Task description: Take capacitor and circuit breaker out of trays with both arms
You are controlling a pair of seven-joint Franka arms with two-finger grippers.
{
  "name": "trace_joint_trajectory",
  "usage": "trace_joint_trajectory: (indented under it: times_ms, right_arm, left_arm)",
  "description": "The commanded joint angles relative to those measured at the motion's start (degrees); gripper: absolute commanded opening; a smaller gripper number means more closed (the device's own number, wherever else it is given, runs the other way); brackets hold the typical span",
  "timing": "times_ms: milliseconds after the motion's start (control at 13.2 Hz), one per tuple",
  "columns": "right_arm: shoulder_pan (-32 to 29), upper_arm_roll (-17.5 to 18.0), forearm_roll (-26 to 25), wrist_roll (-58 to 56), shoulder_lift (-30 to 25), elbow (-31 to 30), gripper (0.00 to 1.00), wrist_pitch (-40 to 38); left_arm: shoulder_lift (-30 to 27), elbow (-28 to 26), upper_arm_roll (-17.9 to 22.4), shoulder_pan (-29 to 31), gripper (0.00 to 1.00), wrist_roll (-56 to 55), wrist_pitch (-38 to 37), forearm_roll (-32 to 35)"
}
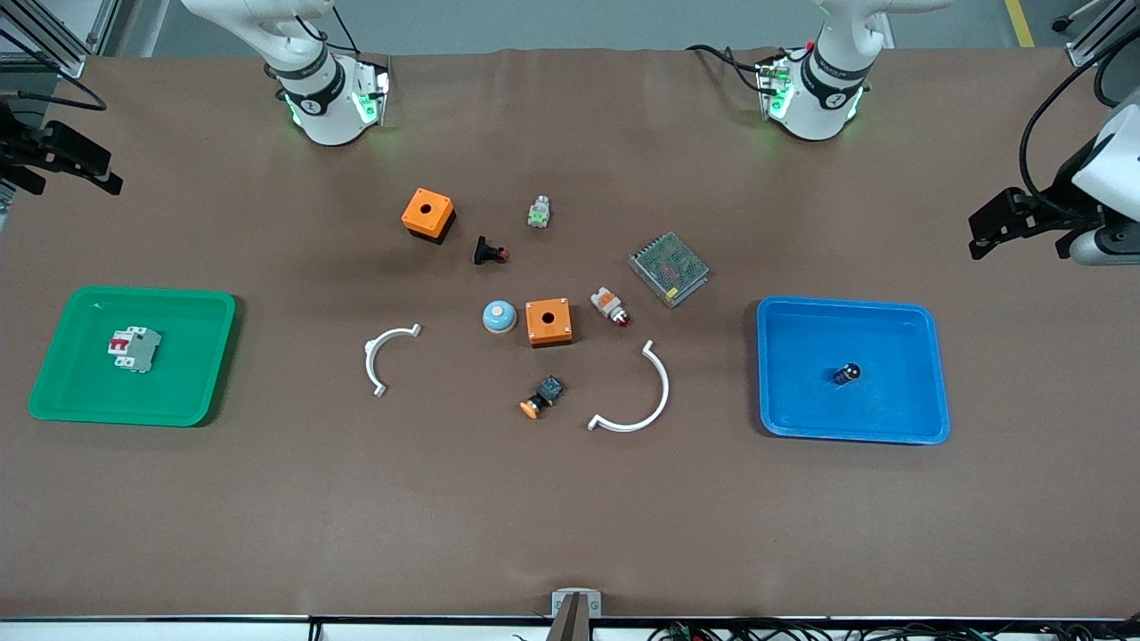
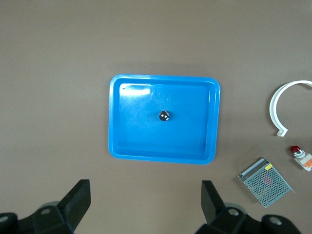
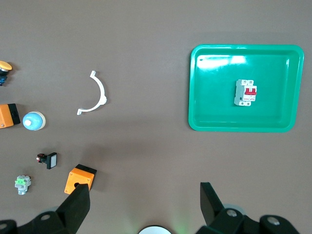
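Observation:
The capacitor (image 1: 846, 373) lies in the blue tray (image 1: 926, 374) at the left arm's end of the table. It also shows in the left wrist view (image 2: 164, 115) inside that tray (image 2: 122, 141). The breaker (image 1: 134, 348) lies in the green tray (image 1: 209, 356) at the right arm's end, and shows in the right wrist view (image 3: 245, 92) in the tray (image 3: 204, 112). My left gripper (image 2: 146, 200) is open and empty, high over bare mat beside the blue tray. My right gripper (image 3: 145, 202) is open and empty, high over mat near its own base.
Mid-table lie two orange boxes (image 1: 428, 214) (image 1: 548, 321), a black push button (image 1: 489, 252), a green-white part (image 1: 538, 212), a mesh power supply (image 1: 669, 268), a white-orange part (image 1: 609, 306), a blue dome (image 1: 499, 316), a blue-black switch (image 1: 543, 396) and two white arcs (image 1: 385, 356) (image 1: 637, 396).

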Motion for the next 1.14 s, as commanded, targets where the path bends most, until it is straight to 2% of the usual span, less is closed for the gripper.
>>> trace_joint_trajectory:
  times_ms: [0, 530, 758, 1061]
  right_arm:
    - [0.70, -0.54, 0.51, 0.01, -1.48, -1.19, 1.00, 0.46]
    - [0.70, -0.46, 0.42, 0.01, -1.31, -0.85, 1.00, 0.81]
    - [0.88, -0.46, 0.25, -0.16, -0.96, 0.30, 1.00, 0.47]
    - [0.79, -0.46, 0.25, 0.36, -0.52, 1.88, 1.00, 0.29]
  left_arm:
    - [0.64, 1.19, -0.01, 0.23, 1.00, 0.91, -0.22, -0.81]
    - [1.42, 0.75, 0.07, 0.23, 1.00, 0.03, -0.75, -0.90]
    - [4.06, 0.32, 0.16, 0.76, 1.00, 0.21, -1.10, -0.90]
    - [9.05, -3.20, 0.16, 0.76, 1.00, 0.82, -1.19, -2.65]
